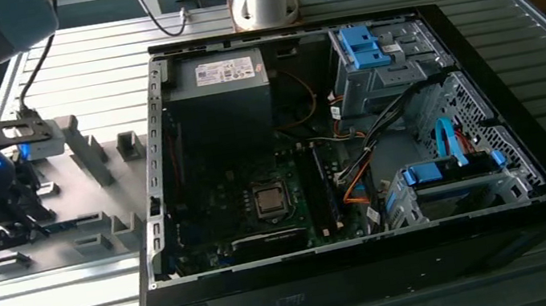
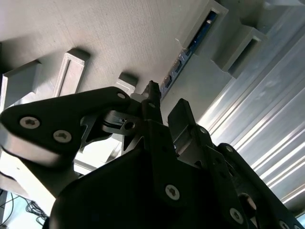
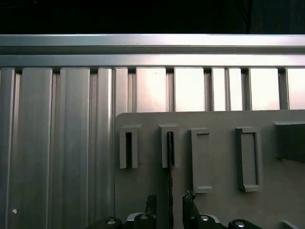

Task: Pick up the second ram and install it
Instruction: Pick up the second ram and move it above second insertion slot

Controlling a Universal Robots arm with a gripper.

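Observation:
The second ram (image 2: 190, 45) is a thin blue-green stick standing on edge in grey holder blocks on the fixture plate (image 1: 94, 188); in the exterior view the ram (image 1: 65, 225) lies near the plate's front left. In the first wrist view the ram (image 3: 169, 162) appears edge-on as a dark line running from a slotted block down between my fingers. My gripper (image 3: 170, 202) straddles it, one finger on each side with a gap to the board, so it is open. The gripper (image 2: 164, 102) hovers around the middle of the stick, and stands low over the plate's left part (image 1: 8, 229).
An open computer case (image 1: 538, 186) lies at the exterior view's right, with the motherboard, long black memory slots (image 1: 317, 195), cables and blue drive brackets inside. Several grey fixture blocks (image 1: 89, 152) rise from the plate. A ribbed metal tabletop (image 3: 57, 143) surrounds everything.

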